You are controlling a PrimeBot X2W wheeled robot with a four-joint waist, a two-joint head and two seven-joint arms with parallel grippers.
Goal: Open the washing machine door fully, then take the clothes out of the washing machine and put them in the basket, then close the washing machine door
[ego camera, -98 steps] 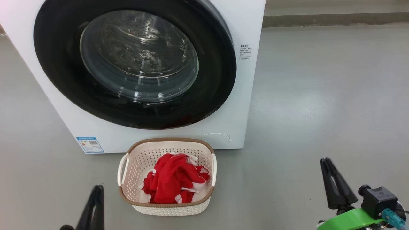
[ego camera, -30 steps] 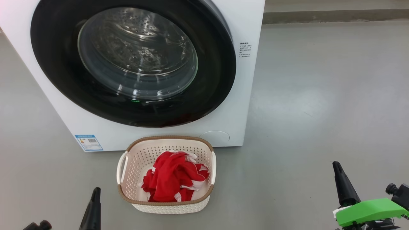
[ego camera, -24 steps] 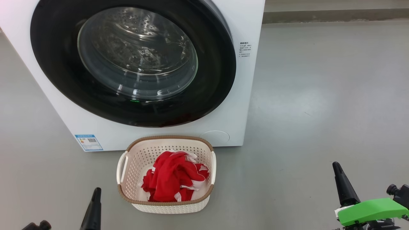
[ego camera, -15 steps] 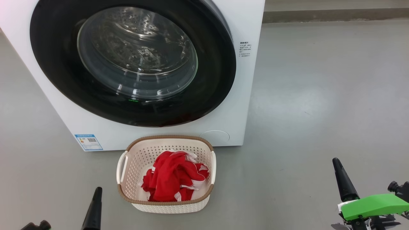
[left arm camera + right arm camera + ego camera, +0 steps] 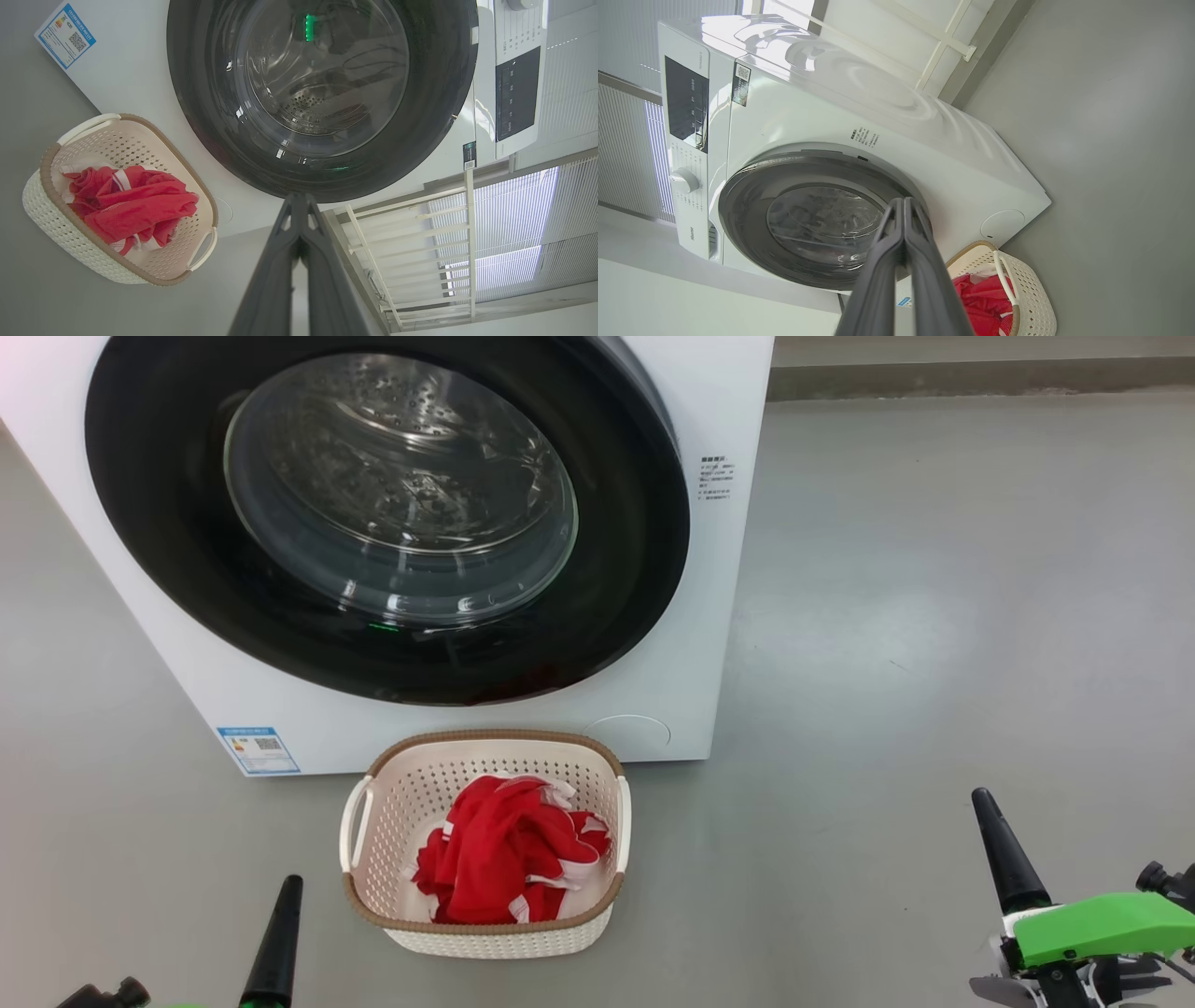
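Note:
The white washing machine [image 5: 709, 616] stands ahead with its round black-rimmed door [image 5: 635, 523] lying flat against the front, the steel drum visible through the glass. On the floor in front of it sits the cream basket [image 5: 485, 938] holding the crumpled red clothes [image 5: 504, 854]. My left gripper [image 5: 291, 882] is shut and empty at the lower left, beside the basket. Far off at the lower right, my right gripper [image 5: 980, 795] is shut and empty too. In the left wrist view the door [image 5: 430, 116], the basket [image 5: 60, 233], the clothes [image 5: 135, 210] and the shut left gripper [image 5: 299, 198] appear; the right wrist view has the door [image 5: 747, 186] and the shut right gripper [image 5: 903, 201].
A grey floor [image 5: 934, 616] stretches to the right of the machine up to a low wall base [image 5: 980, 378]. A blue energy label [image 5: 259, 749] marks the machine's lower left corner. White railing bars [image 5: 411, 242] and window blinds stand beyond the machine.
Both grippers, parted 3.3 s ago, are now shut. Over the last second the left gripper and the right gripper have moved slightly forward; the view has shifted a little. Door, basket and clothes are unmoved.

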